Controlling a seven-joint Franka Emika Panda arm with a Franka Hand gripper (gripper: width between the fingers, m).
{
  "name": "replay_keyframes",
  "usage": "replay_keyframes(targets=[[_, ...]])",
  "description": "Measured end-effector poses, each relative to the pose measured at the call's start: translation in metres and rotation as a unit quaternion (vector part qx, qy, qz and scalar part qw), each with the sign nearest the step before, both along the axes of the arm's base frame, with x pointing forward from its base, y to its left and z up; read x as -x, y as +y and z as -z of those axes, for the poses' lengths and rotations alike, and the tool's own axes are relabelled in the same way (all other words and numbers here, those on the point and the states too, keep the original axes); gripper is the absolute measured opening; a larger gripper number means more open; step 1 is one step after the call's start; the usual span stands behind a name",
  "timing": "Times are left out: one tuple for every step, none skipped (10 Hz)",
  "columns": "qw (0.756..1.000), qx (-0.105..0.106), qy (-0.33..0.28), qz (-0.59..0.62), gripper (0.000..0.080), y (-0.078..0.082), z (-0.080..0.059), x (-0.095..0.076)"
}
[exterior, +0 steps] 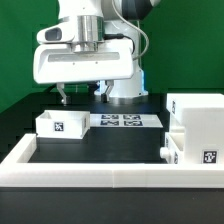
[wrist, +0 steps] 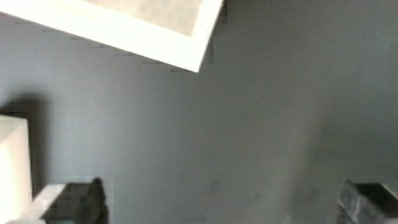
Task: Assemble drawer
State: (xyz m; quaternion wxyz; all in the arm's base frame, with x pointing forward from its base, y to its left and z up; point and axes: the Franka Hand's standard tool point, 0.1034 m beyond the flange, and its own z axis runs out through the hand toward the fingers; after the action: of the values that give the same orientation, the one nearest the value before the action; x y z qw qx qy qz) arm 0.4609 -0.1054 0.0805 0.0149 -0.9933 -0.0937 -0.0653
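A small white open-topped tray with a tag on its front stands on the black table at the exterior view's left. The tall white housing stands at the right, with a second small tagged tray against its lower left side. My gripper hangs open and empty above the table, just behind and above the left tray. In the wrist view my gripper shows two dark fingertips wide apart over bare table. A white rimmed corner with a greyish inside shows there; it looks like a tray.
The marker board lies flat on the table between the left tray and the housing. A low white rail edges the table's front and left. Another white edge shows at the side of the wrist view.
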Motion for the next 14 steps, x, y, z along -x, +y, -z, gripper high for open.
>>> replay_keyframes(targets=[[0.999, -0.007, 0.001, 0.039, 0.0649, 0.001, 0.0, 0.0], [0.998, -0.013, 0.003, 0.068, 0.0649, 0.0, 0.001, 0.001], [0.997, -0.013, 0.011, 0.079, 0.0649, -0.006, 0.006, 0.012], [0.996, -0.009, 0.016, 0.088, 0.0649, -0.011, 0.015, 0.03], [0.995, -0.008, 0.019, 0.093, 0.0649, -0.01, 0.022, 0.043], [0.995, -0.008, 0.024, 0.094, 0.0649, -0.009, 0.028, 0.055], [0.995, -0.007, 0.027, 0.095, 0.0649, -0.008, 0.034, 0.063], [0.995, -0.006, 0.026, 0.096, 0.0649, -0.006, 0.042, 0.069], [0.995, -0.005, 0.027, 0.096, 0.0649, -0.003, 0.053, 0.074], [0.995, -0.004, 0.026, 0.097, 0.0649, -0.003, 0.063, 0.078], [0.995, -0.005, 0.028, 0.096, 0.0649, -0.002, 0.07, 0.081], [0.995, -0.004, 0.028, 0.096, 0.0649, -0.002, 0.073, 0.082], [0.995, -0.003, 0.025, 0.095, 0.0649, -0.002, 0.075, 0.082], [0.995, -0.003, 0.024, 0.095, 0.0649, -0.001, 0.076, 0.082]])
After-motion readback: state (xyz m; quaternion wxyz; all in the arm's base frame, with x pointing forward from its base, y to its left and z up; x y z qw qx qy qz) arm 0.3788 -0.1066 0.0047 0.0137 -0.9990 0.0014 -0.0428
